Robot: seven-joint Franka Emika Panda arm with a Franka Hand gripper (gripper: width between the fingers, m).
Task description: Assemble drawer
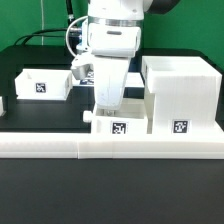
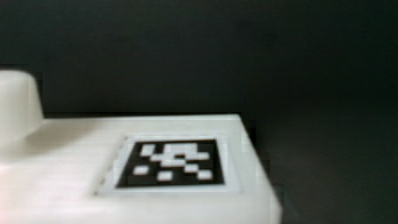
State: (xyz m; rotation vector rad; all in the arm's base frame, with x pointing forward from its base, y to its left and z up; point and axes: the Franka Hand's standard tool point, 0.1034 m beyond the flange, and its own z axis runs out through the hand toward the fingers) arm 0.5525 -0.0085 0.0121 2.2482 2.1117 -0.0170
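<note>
While my arm (image 1: 108, 55) hangs low over the near tray (image 1: 128, 120), its bulk hides the jaws from the exterior view. The wrist view does not show them either, so I cannot tell whether they are apart, closed, or touching anything. The near tray sits on the bench (image 1: 110, 195) just behind the border wall (image 1: 110, 148), close against the side of the casing (image 1: 180, 85) that faces the exterior view's left; I cannot tell whether the two touch. In the wrist view the tray's upright white side (image 2: 71, 150) carries one tag (image 2: 175, 163), and a rounded white post at the picture's edge is probably the knob (image 2: 15, 100). I judge the step in hand to be moving this tray, perhaps already gripped, toward the casing. To do it well I should have the jaws shut on the tray wall and stay low. I should slide the tray level toward the casing. Count: one casing; two trays, the far tray (image 1: 45, 85) lying well apart toward the exterior view's left and farther back; three whole tags in the exterior view, one on each part, plus tag markings partly hidden behind my arm; one border wall; one white fragment (image 1: 2, 105) cut off by the frame's edge, unidentified.
</note>
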